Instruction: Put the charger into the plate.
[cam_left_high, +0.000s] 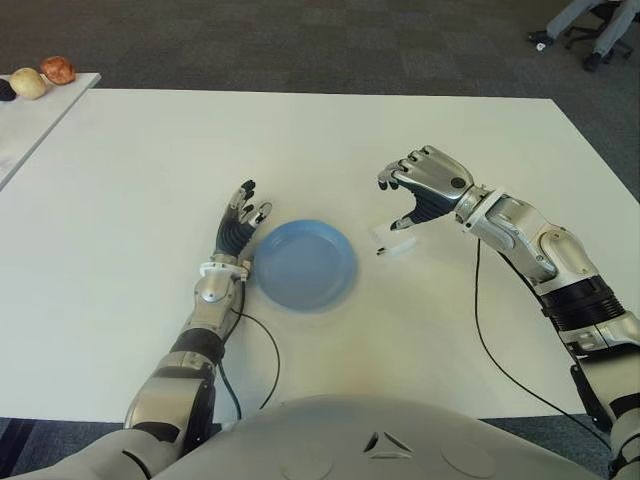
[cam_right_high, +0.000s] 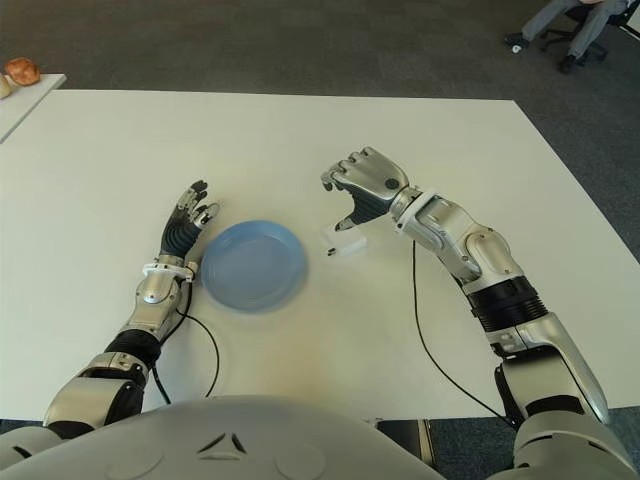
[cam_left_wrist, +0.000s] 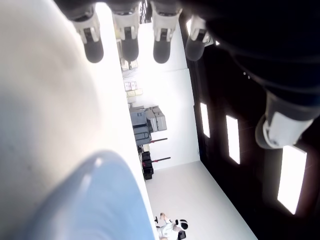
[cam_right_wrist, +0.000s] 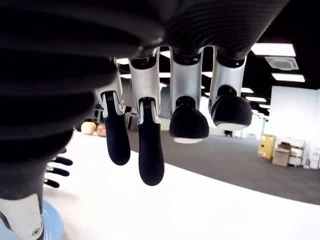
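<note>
Left eye view: my right hand hovers over the charger, fingers curled but empty, ready to grab. Left hand, fingers apart, waits beside the plate.

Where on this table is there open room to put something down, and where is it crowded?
The white table is bare beyond both hands and along its left side. The round blue plate holds nothing. The middle is crowded: the open left hand sits by the plate's left rim, and the right hand hovers over the small white charger just right of the plate.
</note>
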